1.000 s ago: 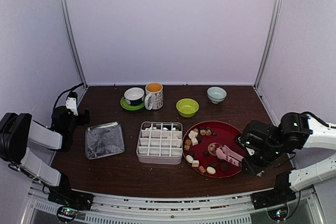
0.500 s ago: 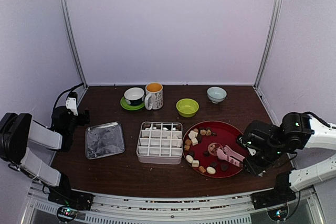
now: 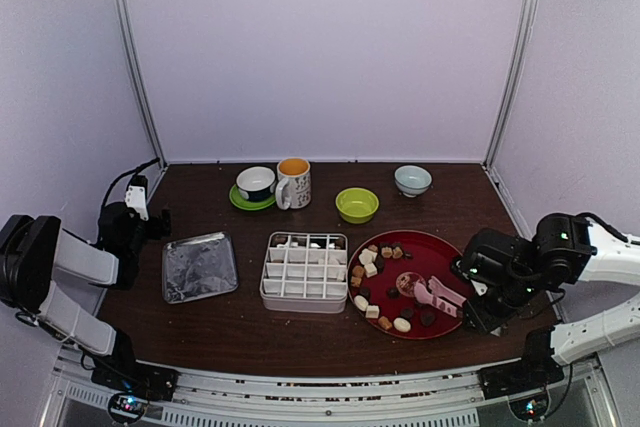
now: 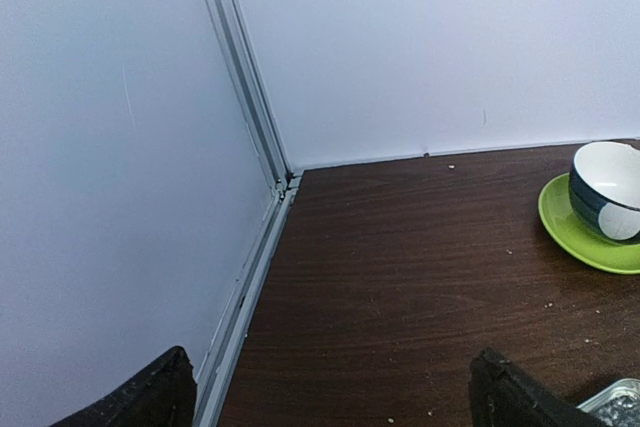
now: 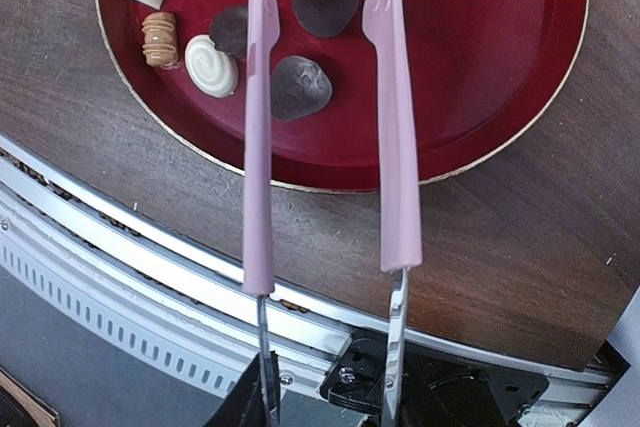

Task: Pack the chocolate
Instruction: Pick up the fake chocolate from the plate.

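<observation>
Tongs (image 5: 258, 147) sit clamped in your right gripper (image 5: 325, 402) above the tray (image 3: 445, 255), toward the right edge of the table (image 3: 250, 332), where chocolate (image 3: 368, 263) lies scattered. Straddle one piece squarely, then squeeze gently. Left gripper (image 4: 330, 397) hangs wide open.

pink tongs (image 5: 258, 147), red plate (image 5: 480, 67) perhaps gold-rimmed, dark brown chocolate (image 5: 298, 87)
</observation>
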`<state>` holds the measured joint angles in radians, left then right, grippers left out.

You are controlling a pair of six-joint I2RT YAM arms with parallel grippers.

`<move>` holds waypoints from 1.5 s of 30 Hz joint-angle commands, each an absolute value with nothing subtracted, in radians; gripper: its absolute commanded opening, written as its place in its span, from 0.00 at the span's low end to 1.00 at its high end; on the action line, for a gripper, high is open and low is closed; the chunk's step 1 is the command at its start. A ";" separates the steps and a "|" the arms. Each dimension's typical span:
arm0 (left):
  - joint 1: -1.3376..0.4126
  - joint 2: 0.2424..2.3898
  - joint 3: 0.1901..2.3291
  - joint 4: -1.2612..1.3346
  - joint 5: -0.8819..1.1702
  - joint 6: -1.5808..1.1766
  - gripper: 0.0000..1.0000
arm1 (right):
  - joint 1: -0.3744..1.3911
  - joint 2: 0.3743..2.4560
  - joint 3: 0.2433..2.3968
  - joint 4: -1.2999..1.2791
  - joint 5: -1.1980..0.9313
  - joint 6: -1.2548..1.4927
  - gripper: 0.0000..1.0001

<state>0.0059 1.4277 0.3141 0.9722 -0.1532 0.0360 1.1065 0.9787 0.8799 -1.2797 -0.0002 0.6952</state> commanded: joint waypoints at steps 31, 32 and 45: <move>0.013 1.425 0.322 1.030 -0.146 0.046 0.98 | 1.070 1.005 0.940 -1.288 0.005 0.698 0.34; 0.014 1.425 0.322 1.029 -0.146 0.045 0.98 | 1.069 1.004 0.937 -1.290 0.003 0.699 0.34; 0.014 1.425 0.322 1.029 -0.146 0.046 0.98 | 1.064 0.998 0.925 -1.296 -0.009 0.679 0.34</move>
<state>0.0059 1.4277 0.3141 0.9722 -0.1532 0.0360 1.0706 1.0035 0.9127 -1.2911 -0.0029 0.6849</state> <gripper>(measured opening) 0.978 0.337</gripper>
